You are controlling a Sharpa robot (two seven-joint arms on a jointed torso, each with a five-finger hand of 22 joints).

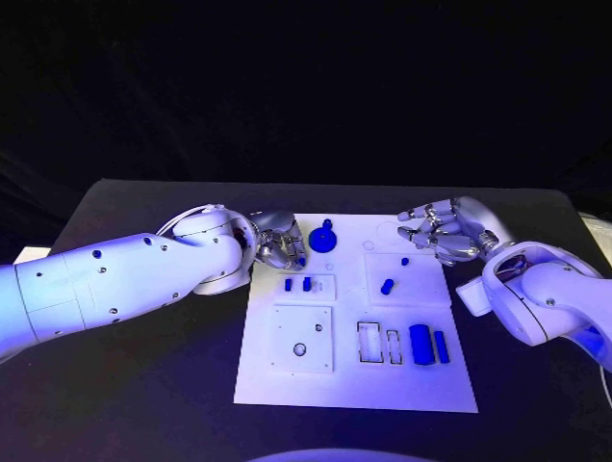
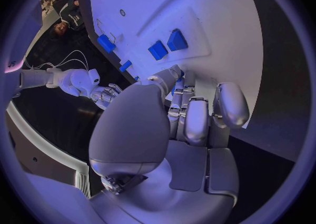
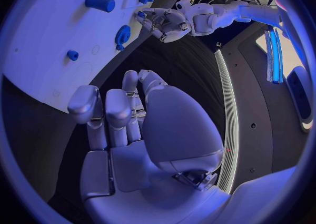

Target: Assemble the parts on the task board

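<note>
- A white task board [image 1: 355, 385] lies flat in the middle of a black table [image 1: 126, 385], with a robot hand at each of its far corners.
- The left hand [image 1: 274, 241] sits at the board's far left edge, its silver fingers [image 2: 197, 118] curled in toward the palm. Whether anything is pinched at the fingertips cannot be told.
- Just beside that hand, toward the board's middle, stands a blue round-bodied part [image 1: 323, 234].
- Nearer the robot than the left hand, two small blue parts [image 1: 298, 284] rest on a raised oblong plate.
- The right hand [image 1: 443, 231] hovers over the board's far right corner, fingers bent and bunched with small gaps between them. No part is seen in its grasp.
- Just below the right hand, toward the robot, a small blue peg [image 1: 405, 261] and a short blue cylinder [image 1: 387, 285] sit on a raised square panel.
- Well away from both hands, at the board's near right, a larger blue cylinder [image 1: 420, 344] lies next to a thinner blue bar [image 1: 443, 346], beside two empty slots [image 1: 380, 344].
- At the near left of the board is a square plate [image 1: 302, 339] with a round hole.
</note>
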